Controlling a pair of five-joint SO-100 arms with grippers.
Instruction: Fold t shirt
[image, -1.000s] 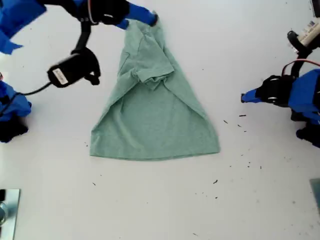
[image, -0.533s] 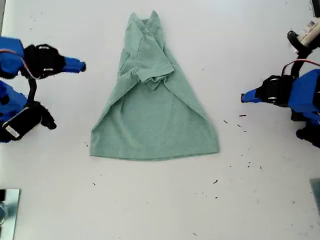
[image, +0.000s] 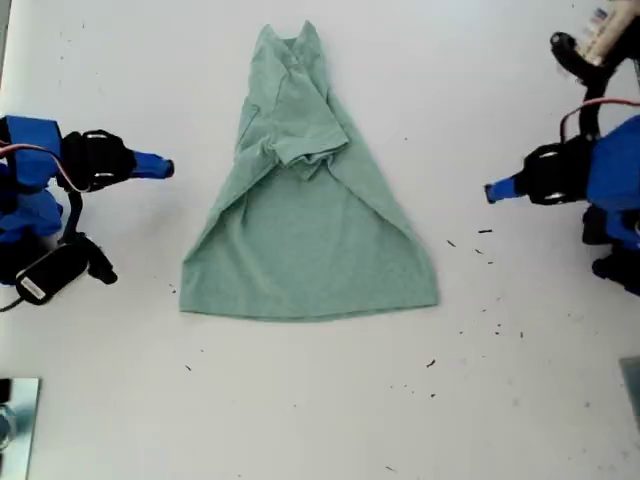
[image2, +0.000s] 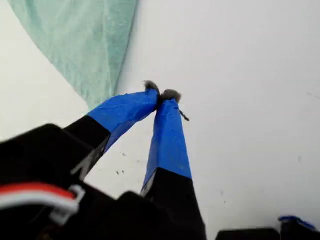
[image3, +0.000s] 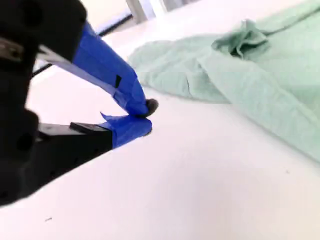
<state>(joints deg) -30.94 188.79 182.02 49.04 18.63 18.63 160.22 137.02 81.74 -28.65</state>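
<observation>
- Exterior view: the t shirt lies flat in the upper middle of the frame. Its sides are folded in so it narrows toward the collar, and the hem is still wide, so I judge the fold only part done.
- Exterior view: my first gripper sits at the right edge and my second gripper at the left. Both are clear of the cloth on the white table, and the first is now on the move.
- First wrist view: my first gripper is pinched closed on nothing, near a shirt corner.
- Second wrist view: my second gripper has its tips together, empty, facing the shirt's bunched sleeve.
</observation>
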